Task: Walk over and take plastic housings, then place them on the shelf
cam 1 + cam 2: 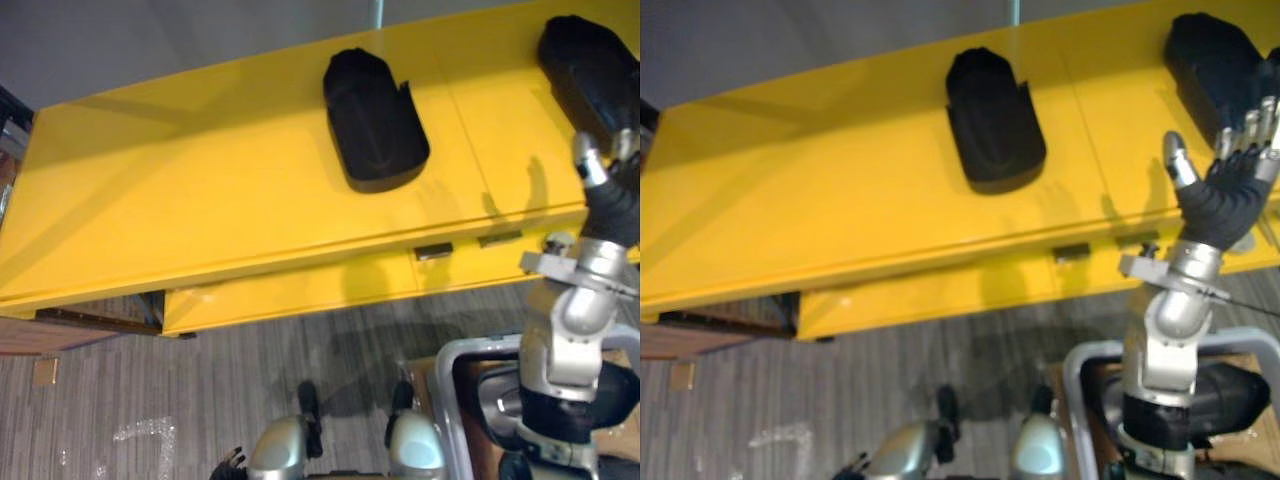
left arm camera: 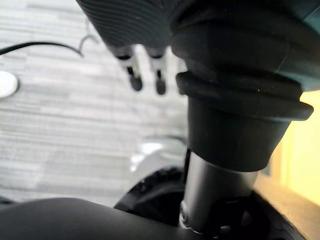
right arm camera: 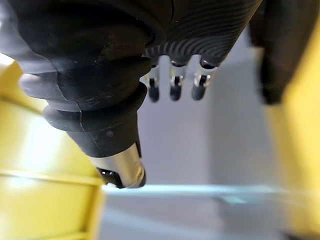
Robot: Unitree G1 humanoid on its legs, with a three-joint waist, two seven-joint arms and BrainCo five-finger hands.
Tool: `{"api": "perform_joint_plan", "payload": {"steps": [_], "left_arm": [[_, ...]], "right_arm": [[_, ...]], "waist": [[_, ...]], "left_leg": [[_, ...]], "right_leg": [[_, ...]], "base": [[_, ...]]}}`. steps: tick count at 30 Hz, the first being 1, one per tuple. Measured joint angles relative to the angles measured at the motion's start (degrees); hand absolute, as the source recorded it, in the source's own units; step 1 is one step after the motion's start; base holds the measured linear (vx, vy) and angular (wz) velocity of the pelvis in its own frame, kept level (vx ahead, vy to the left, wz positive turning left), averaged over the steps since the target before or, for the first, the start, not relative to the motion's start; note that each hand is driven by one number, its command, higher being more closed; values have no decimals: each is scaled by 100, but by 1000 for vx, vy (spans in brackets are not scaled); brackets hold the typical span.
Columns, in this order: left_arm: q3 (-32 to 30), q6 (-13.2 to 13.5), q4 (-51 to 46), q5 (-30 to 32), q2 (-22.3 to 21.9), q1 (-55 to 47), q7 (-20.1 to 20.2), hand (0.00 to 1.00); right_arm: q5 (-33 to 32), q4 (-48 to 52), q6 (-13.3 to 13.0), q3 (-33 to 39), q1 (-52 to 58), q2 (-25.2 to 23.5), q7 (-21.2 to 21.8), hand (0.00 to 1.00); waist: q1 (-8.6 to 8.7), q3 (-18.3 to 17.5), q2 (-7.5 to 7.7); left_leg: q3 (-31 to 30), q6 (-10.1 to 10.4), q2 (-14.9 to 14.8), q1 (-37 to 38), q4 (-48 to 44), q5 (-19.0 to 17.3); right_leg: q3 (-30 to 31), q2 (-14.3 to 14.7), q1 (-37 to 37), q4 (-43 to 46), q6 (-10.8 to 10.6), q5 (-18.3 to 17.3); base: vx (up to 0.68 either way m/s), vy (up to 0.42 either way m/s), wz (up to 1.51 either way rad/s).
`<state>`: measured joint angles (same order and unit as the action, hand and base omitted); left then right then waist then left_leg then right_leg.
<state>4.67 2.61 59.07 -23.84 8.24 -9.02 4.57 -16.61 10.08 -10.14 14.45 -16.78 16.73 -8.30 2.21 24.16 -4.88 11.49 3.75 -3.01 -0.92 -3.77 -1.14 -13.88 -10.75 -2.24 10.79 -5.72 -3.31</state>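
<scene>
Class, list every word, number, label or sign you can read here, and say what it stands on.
No readable text anywhere.
Middle black housing, right black housing, yellow shelf: no print shows.
Small dark tabs on the shelf's front edge: too small to tell.

Two housings (image 1: 372, 120) atop shelf (image 1: 200, 190)

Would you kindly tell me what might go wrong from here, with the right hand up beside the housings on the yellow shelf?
1. The right hand is open, its straight fingers close by the right housing. A sideways move could shove the housing along the yellow shelf.
2. Its wrist sits over the shelf's front edge, so lowering the arm might strike that edge.
</scene>
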Motion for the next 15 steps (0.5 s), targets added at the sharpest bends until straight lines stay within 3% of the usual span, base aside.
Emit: {"api": "perform_joint_plan", "payload": {"steps": [11,15], "left_arm": [[-13,-23,-121,1,27,0,9,0],[-17,-24,-122,2,26,0,13,0]], "right_arm": [[-778,-1567,631,-297,-1060,172,827,0],[-835,-1813,670,-408,-1156,200,965,0]], "waist": [[-150,12,34],[-160,12,34]], "left_leg": [[-152,-16,36,-28,-70,1],[-179,-38,68,-29,-68,17]], "right_leg": [[-67,-22,45,56,-2,-1],[-111,-50,53,74,-4,-3]], "base": [[-13,-1,4],[-10,4,5]]}}
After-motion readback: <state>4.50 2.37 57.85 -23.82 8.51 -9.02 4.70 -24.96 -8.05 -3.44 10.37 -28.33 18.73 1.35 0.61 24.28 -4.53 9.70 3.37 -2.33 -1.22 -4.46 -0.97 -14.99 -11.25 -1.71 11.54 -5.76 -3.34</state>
